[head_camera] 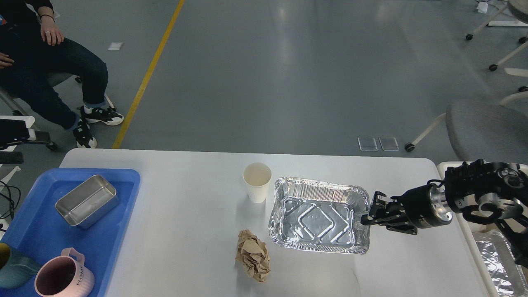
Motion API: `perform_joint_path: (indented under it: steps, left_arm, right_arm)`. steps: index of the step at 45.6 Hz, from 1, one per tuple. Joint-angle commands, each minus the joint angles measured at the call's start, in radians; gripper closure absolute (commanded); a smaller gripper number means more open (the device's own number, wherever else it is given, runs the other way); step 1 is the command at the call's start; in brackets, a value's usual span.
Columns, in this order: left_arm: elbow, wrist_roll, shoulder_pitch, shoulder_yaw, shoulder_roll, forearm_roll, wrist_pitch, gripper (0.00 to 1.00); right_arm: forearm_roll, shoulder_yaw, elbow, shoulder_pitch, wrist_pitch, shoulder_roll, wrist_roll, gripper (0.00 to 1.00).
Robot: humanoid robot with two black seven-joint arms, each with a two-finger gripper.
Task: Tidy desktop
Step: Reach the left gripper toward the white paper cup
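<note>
The white desktop (185, 247) carries a silver foil tray (319, 214), a white paper cup (257, 181) just left of it and a crumpled brown paper ball (253, 255) in front. My right gripper (370, 212) reaches in from the right and is shut on the foil tray's right rim. A dark part of my left arm (12, 128) shows at the left edge, beyond the desktop; its fingers cannot be told apart.
A blue tray (119, 214) on the left holds a steel box (87, 201), a pink mug (64, 280) and a teal cup (12, 274). A cream bin (470, 231) with foil stands at the right edge. A seated person (49, 70) is at the far left.
</note>
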Motion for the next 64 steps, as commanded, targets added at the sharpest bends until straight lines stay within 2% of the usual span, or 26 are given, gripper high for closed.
perform_joint_path:
  steps: [1,5,10,14,20,23,33,38,43,45,50,53,64]
  left_arm:
    - [0.001,0.049,-0.002,0.002,-0.139,0.018,0.022,0.03]
    - [0.005,0.109,-0.023,0.006,-0.241,0.077,0.066,0.03]
    - [0.027,0.153,-0.043,0.011,-0.353,0.13,0.122,0.03]
    - [0.063,0.214,-0.045,0.012,-0.454,0.139,0.134,0.03]
    - [0.134,0.336,-0.048,0.012,-0.575,0.14,0.169,0.03]
    - [0.178,0.365,-0.054,0.012,-0.632,0.14,0.174,0.03]
    - [0.309,0.372,-0.094,0.014,-0.796,0.15,0.214,0.03]
    - [0.318,0.374,-0.094,0.015,-0.844,0.168,0.251,0.03]
    - [0.32,0.379,-0.094,0.015,-0.88,0.17,0.251,0.03]
    - [0.321,0.388,-0.094,0.015,-0.894,0.171,0.251,0.03]
    - [0.347,0.454,-0.094,0.015,-0.945,0.168,0.254,0.03]
    - [0.369,0.478,-0.094,0.015,-0.979,0.168,0.255,0.03]
    - [0.398,0.484,-0.092,0.02,-1.032,0.168,0.254,0.03]
  right_arm:
    - [0.0,0.001,0.0,-0.003,0.0,0.003,0.0,1.0]
    - [0.0,0.007,0.0,-0.008,0.0,0.0,0.0,1.0]
    - [0.001,0.022,0.0,-0.021,0.003,0.0,0.0,1.0]
    - [0.0,0.022,0.0,-0.029,0.003,0.003,0.0,1.0]
    - [0.0,0.024,0.002,-0.035,0.003,0.005,0.0,1.0]
    - [0.0,0.028,0.008,-0.037,0.003,0.005,0.0,1.0]
    - [0.0,0.05,0.02,-0.069,0.005,0.002,0.0,1.0]
    - [0.0,0.056,0.023,-0.081,0.005,0.002,0.0,1.0]
    - [0.0,0.056,0.023,-0.084,0.005,0.003,0.0,1.0]
    - [0.0,0.056,0.023,-0.084,0.005,0.003,0.0,1.0]
    - [-0.011,0.056,0.023,-0.084,0.005,0.008,0.0,1.0]
    - [-0.019,0.054,0.023,-0.084,0.006,0.012,0.0,1.0]
    - [-0.04,0.047,0.022,-0.064,0.009,0.058,0.0,1.0]
